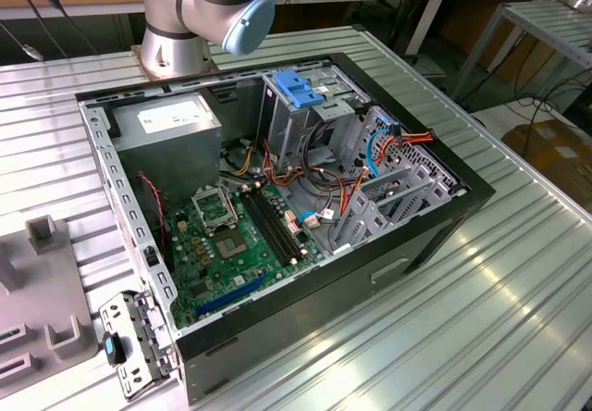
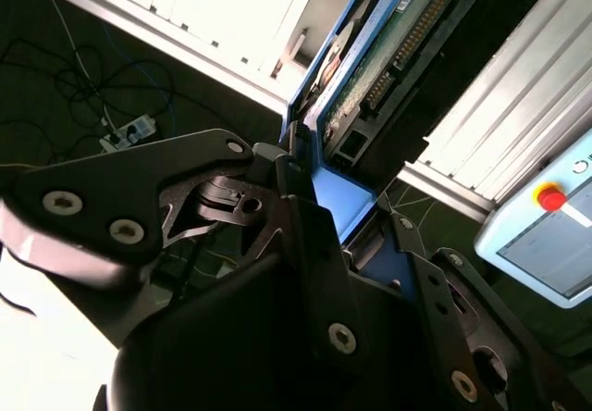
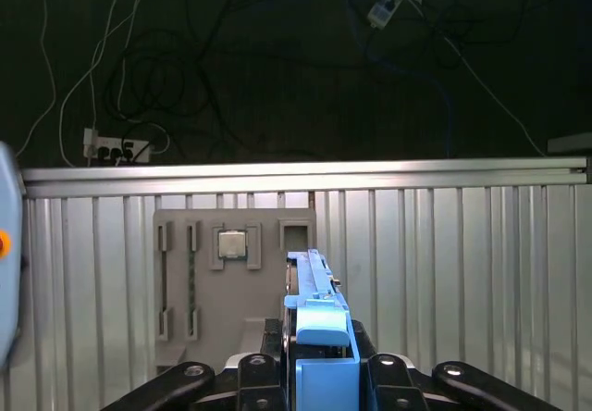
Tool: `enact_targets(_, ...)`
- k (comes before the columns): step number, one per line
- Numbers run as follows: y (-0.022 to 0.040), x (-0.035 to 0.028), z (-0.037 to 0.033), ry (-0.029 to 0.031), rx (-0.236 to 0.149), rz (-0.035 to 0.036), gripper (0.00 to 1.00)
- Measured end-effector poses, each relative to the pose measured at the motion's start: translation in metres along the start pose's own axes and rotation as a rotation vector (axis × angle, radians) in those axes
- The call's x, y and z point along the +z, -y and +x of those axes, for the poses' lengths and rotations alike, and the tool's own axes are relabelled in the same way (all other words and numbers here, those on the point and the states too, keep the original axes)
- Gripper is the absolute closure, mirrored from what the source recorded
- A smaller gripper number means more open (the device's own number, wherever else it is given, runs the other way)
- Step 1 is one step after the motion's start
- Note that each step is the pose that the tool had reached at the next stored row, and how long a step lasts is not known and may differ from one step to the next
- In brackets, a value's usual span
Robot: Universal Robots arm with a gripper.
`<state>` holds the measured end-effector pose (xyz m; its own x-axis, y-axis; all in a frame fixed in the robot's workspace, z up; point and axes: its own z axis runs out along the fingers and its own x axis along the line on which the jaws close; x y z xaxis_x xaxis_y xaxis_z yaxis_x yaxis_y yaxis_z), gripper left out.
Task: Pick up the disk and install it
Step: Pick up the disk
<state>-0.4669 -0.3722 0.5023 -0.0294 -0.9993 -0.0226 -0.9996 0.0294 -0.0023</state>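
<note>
One ribbed aluminium table [image 1: 518, 318] carries an open black computer case [image 1: 435, 235], its motherboard and cables exposed, with a blue latch [image 1: 298, 87] on the drive cage at the far side. The arm's base [image 1: 213, 4] stands on the table just beyond the case. A grey fixture plate [image 1: 46, 318] lies near the exterior view's left. Beyond the table edge the first wrist view shows a dark floor strewn with cables [image 3: 139, 78] and a power strip [image 3: 111, 147].

The gripper [image 2: 342, 198] is clamped narrow on the blue end tab of the disk [image 2: 388, 50], a black finger [image 2: 296, 166] pressed to either side. In the second wrist view the disk juts away from the jaws, its green circuit board and connector showing, edged by the blue carrier. It is held in the air, off the table.
</note>
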Motion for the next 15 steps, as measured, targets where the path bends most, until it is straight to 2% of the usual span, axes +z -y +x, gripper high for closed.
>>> enact_targets(9, 0.0000, -0.0142, -0.0003, 0.0003, 0.000, -0.0001, 0.63)
enact_targets(15, 0.0001, -0.0142, -0.0003, 0.0011, 0.000, 0.0001, 0.63)
